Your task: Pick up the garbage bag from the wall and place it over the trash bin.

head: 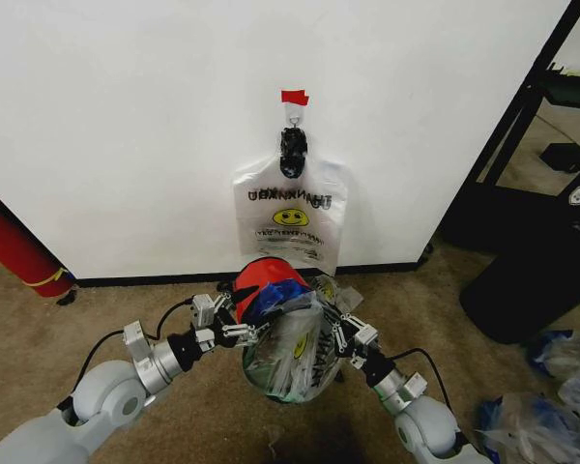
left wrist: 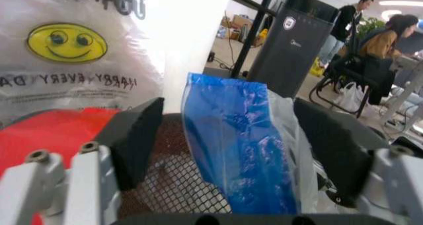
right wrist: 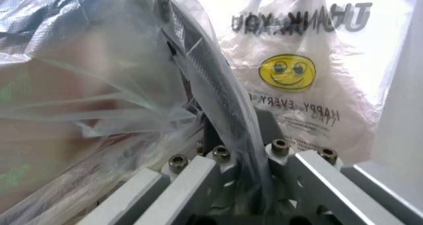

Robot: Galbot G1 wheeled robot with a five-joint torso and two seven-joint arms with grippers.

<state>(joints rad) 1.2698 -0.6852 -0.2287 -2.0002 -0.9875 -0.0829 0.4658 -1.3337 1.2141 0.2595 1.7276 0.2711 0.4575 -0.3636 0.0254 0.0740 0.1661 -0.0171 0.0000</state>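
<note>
The garbage bag (head: pixel 292 353), clear with a blue patch (head: pixel 271 298), is draped over the trash bin (head: pixel 263 275), whose red shows at the top, on the carpet below the wall. My left gripper (head: pixel 240 332) is at the bin's left side. In the left wrist view it (left wrist: pixel 231 131) is open, its black pads (left wrist: pixel 135 140) wide apart around the blue patch (left wrist: pixel 235 150), and the bin's black mesh (left wrist: pixel 172 185) lies behind. My right gripper (head: pixel 336 333) is at the bin's right side, shut on the bag's clear plastic (right wrist: pixel 218 106).
A second smiley bag (head: pixel 290 217) hangs from a wall hook under red tape (head: pixel 294 97), just behind the bin. A long red cylinder (head: pixel 14 246) stands at the left. A big black cylinder (head: pixel 541 271) and loose bags (head: pixel 551 396) stand at the right.
</note>
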